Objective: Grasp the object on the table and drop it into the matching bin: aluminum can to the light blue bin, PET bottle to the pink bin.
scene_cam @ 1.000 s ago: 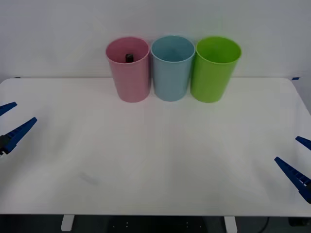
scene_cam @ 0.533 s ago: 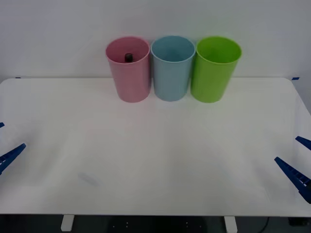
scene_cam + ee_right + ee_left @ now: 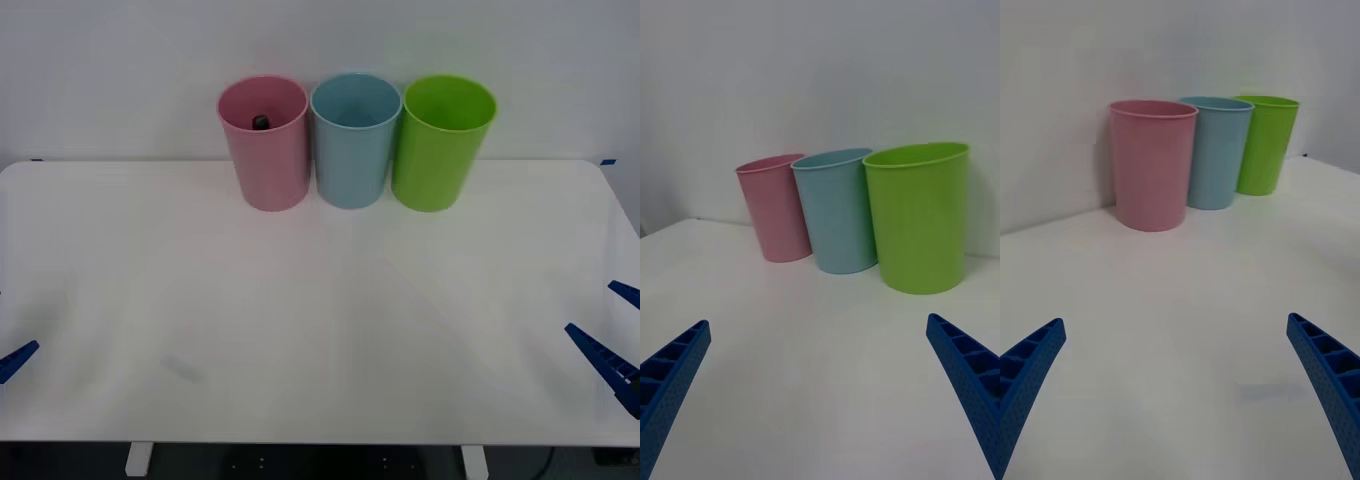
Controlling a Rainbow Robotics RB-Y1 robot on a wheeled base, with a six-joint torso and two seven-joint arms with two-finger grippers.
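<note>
The left gripper (image 3: 1176, 390) is wide open and holds nothing. It is raised well above the near left edge of the table (image 3: 320, 330), and in the front view just one blue finger (image 3: 17, 360) of it pokes in. The right gripper (image 3: 816, 390) is wide open too, with nothing in it. It waits at the near right edge of the table, and its two blue fingers (image 3: 605, 360) point in toward the middle.

The bottle (image 3: 261, 122) is down inside the pink bin (image 3: 265, 145). You can see its black cap just below the rim, close to the front edge of the bin in the front view. The rest of the bottle is hidden by the bin.

The pink bin stands upright at the far side of the table, next to the wall. The light blue bin (image 3: 354, 140) stands just beside it, on the right. A green bin (image 3: 442, 142) stands just beside the blue one, further right. The three bins make a row. Both grippers are well apart from the bins.
</note>
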